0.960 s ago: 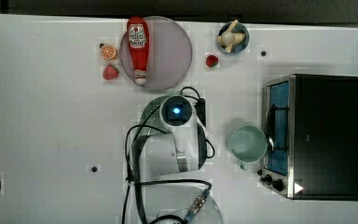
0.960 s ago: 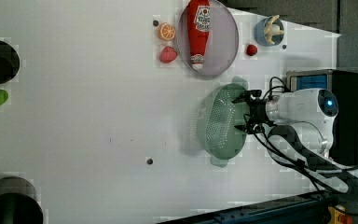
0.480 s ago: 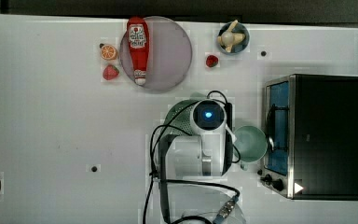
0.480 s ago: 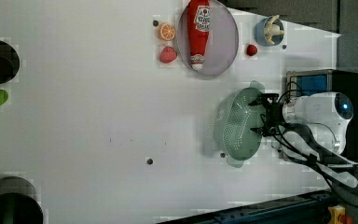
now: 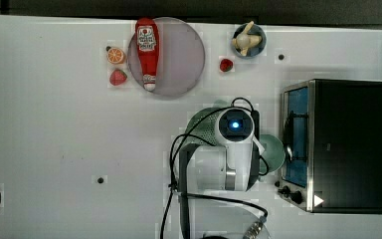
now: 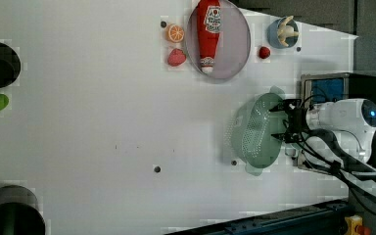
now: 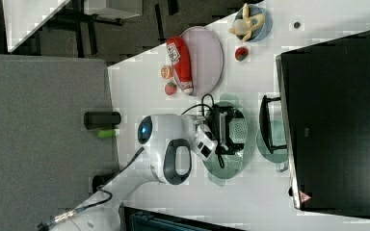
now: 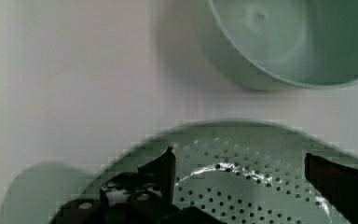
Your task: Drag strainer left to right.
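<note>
1. On the white table [image 5: 54, 124], toward the top view's right, the strainer [image 6: 257, 132] lies flat just beside the toaster oven [image 5: 345, 144], with the mint cup [image 8: 289, 42] between the two. Judging by that spot, the drag across the table looks close to finished.

2. The gripper [image 6: 285, 122] reaches down inside the strainer's basin with its fingers spread wide and clamping nothing. My reading is that one finger presses on the inner wall to push the strainer along, so a drag needs no squeeze.

3. The ketchup bottle [image 5: 146, 52] lies on the round plate [image 5: 184, 59] at the far edge, with the orange slice [image 5: 115, 55] and two strawberries nearby, all well apart from the strainer's path, so nothing there stands in its way.

4. In the top view, the arm's white body covers most of the strainer and part of the cup. The left view, by contrast, lays the whole oval open, holes and end tabs included, with the fingers over the oven-side half.

5. The wrist view adds what the others lack: a strip of bare table separates the strainer's rim from the cup, so they sit near each other but apart. The right view shows the cup tucked against the oven's door handle.
</note>
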Controlling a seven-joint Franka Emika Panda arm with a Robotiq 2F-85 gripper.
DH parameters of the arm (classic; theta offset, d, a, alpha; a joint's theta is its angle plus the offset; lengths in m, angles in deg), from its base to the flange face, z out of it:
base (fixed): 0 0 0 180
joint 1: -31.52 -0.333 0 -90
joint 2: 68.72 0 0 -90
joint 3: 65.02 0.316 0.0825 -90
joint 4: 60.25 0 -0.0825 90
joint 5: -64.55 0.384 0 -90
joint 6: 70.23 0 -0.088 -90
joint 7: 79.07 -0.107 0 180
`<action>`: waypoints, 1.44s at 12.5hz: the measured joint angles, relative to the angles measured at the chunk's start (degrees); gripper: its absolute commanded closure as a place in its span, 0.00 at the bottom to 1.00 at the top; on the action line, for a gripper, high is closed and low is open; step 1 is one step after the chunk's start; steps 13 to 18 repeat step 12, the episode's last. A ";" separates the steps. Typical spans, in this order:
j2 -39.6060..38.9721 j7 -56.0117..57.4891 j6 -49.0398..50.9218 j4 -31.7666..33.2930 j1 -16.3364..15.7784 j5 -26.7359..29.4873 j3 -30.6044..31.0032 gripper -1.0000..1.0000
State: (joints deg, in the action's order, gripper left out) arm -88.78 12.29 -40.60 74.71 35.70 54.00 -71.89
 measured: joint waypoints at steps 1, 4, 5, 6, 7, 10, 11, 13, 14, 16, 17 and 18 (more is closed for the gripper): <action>1.59 2.80 1.23 0.56 0.08 0.09 0.36 0.00; 10.74 14.77 11.67 0.67 0.01 0.08 2.10 0.00; 14.55 17.88 15.97 -0.34 0.03 0.71 2.96 0.00; 18.41 20.32 21.43 -1.90 -0.32 1.56 3.50 0.00; 22.28 22.14 25.40 -3.36 -0.37 1.87 4.25 0.00; 31.90 27.54 40.09 -10.97 -0.39 8.81 6.88 0.00; 34.04 30.08 45.03 -14.66 -1.08 8.86 7.19 0.00; 35.31 33.11 49.62 -18.91 -2.05 8.95 7.15 0.00; 35.31 33.11 49.62 -18.91 -2.05 8.95 7.15 0.00; 35.31 33.11 49.62 -18.91 -2.05 8.95 7.15 0.00; 35.31 33.11 49.62 -18.91 -2.05 8.95 7.15 0.00; 35.31 33.11 49.62 -18.91 -2.05 8.95 7.15 0.00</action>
